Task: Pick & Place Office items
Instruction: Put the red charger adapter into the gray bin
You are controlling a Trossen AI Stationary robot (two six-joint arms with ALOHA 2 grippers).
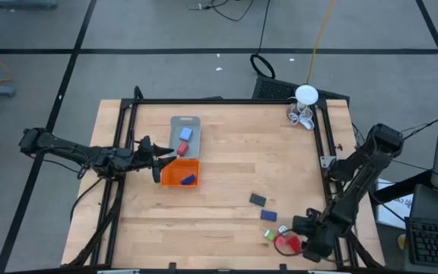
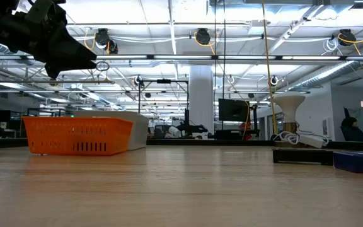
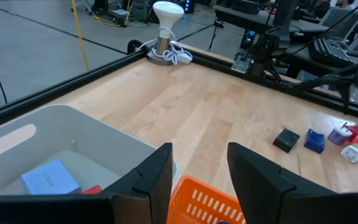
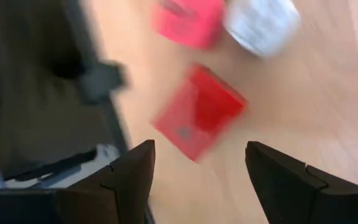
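Right hand (image 4: 197, 180) spread above a red block (image 4: 197, 112) on the bench (image 1: 226, 175); left hand (image 3: 197, 180) spread, empty, over the orange tray (image 3: 207, 202).

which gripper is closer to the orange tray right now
Left. The left gripper hovers at the orange tray, by its edge next to the grey tray, jaws open and empty. The right gripper is far across the table, at the red block.

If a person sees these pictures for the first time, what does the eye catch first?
First, the orange tray at the table's left-middle, against the grey tray; the open left gripper hovers at their near edge. Then the loose office items scattered at the front right, where the open right gripper hangs above a red block.
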